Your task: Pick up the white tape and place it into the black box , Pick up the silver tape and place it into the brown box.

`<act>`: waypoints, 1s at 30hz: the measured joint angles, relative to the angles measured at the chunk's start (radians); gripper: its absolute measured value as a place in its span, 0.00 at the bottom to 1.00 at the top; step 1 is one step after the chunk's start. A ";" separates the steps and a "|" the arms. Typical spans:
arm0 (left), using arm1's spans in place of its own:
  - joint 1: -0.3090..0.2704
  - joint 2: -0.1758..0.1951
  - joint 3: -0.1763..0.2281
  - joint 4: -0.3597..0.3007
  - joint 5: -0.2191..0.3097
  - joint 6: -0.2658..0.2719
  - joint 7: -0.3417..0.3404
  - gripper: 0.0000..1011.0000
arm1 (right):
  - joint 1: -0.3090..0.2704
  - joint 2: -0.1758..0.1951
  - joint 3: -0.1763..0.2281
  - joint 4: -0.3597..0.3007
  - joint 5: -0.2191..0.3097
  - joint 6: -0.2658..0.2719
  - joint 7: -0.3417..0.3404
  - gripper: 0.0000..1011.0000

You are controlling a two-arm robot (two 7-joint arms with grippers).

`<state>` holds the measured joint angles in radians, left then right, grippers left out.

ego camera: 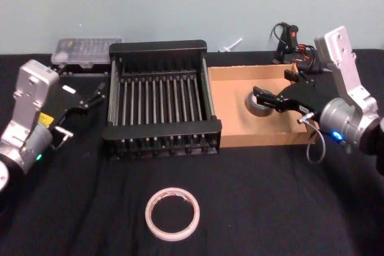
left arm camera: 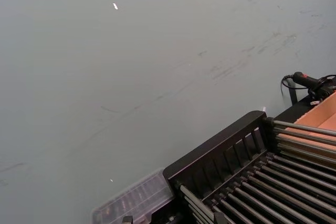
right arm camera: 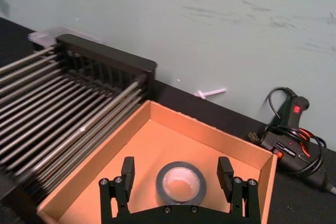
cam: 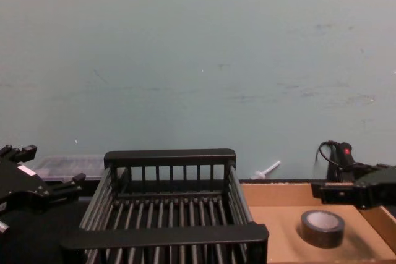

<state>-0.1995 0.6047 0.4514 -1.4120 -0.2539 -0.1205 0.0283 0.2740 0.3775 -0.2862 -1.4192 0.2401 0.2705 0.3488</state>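
Right gripper (ego camera: 259,99) is over the brown box (ego camera: 234,137), fingers spread apart, one either side of the silver tape (ego camera: 259,104); no clamp visible, gaps show in the right wrist view between the fingers (right arm camera: 127,169) and the roll. Silver tape lies flat on the box floor, near the box's middle. Black box (ego camera: 161,131) sits mid-desk, touching the brown box at its 3 o'clock side. White tape (ego camera: 172,213) lies flat on the desk (ego camera: 270,202) at 6 o'clock from the black box, well apart from both grippers. Left gripper (ego camera: 94,95) hangs at 9 o'clock of the black box, fingers apart, holding nothing. Clear plastic case (ego camera: 85,50) at 10 o'clock of the black box; glue gun (right arm camera: 287,132) behind the brown box at 1 o'clock.
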 joint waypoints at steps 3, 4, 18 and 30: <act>0.000 0.000 0.000 0.000 0.000 0.000 0.000 0.99 | -0.026 0.020 0.004 -0.030 0.008 -0.011 0.016 0.99; 0.000 0.000 0.000 0.000 0.000 0.000 0.000 0.99 | -0.042 0.032 0.007 -0.051 0.013 -0.017 0.025 0.99; 0.000 0.000 0.000 0.000 0.000 0.000 0.000 0.99 | -0.185 0.160 0.010 -0.197 0.056 -0.066 0.098 0.99; 0.000 0.000 0.000 0.000 0.000 0.000 0.000 0.99 | -0.225 0.215 -0.075 -0.235 0.052 -0.059 0.150 0.99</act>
<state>-0.1996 0.6047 0.4514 -1.4120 -0.2539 -0.1205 0.0283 0.0495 0.5927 -0.3611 -1.6545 0.2923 0.2114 0.4993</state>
